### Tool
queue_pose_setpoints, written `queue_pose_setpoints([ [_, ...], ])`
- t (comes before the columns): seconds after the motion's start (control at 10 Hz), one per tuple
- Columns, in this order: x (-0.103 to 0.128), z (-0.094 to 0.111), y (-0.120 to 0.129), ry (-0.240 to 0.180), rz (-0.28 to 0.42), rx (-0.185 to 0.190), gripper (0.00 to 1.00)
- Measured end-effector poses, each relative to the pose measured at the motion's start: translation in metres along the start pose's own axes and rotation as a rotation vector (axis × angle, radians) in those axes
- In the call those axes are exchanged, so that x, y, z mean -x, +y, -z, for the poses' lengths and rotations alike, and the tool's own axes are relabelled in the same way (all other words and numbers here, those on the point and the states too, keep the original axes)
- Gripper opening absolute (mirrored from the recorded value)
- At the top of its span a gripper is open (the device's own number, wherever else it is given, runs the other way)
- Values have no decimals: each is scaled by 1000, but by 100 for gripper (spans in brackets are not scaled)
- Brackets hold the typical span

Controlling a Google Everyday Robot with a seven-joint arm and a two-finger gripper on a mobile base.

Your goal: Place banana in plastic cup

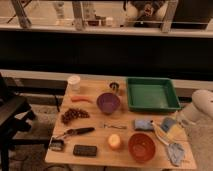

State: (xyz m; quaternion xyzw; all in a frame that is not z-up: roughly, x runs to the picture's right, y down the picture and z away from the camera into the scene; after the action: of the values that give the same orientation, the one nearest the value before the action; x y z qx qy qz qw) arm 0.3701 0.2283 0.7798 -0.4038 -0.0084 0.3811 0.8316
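One banana [160, 135]; one plastic cup [167, 123] at its one o'clock; one gripper [181, 119] at three o'clock of table [95, 123], grip indeterminable.

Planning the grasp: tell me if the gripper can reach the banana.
Probably yes: the gripper hangs close by, just right of the banana, which lies uncovered beside the cup.

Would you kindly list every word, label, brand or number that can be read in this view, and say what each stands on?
There are none: no text here is legible.
The white cup, green tray and flat black object show no marking that can be read.
The tool, at the right beside the plastic cup, shows no lettering either.
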Motion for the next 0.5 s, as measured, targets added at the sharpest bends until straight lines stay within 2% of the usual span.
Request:
queue_pose_setpoints([
  [0.2,-1,1,0,16,8,-37,80],
  [0.5,-7,32,1,27,-10,-119,80],
])
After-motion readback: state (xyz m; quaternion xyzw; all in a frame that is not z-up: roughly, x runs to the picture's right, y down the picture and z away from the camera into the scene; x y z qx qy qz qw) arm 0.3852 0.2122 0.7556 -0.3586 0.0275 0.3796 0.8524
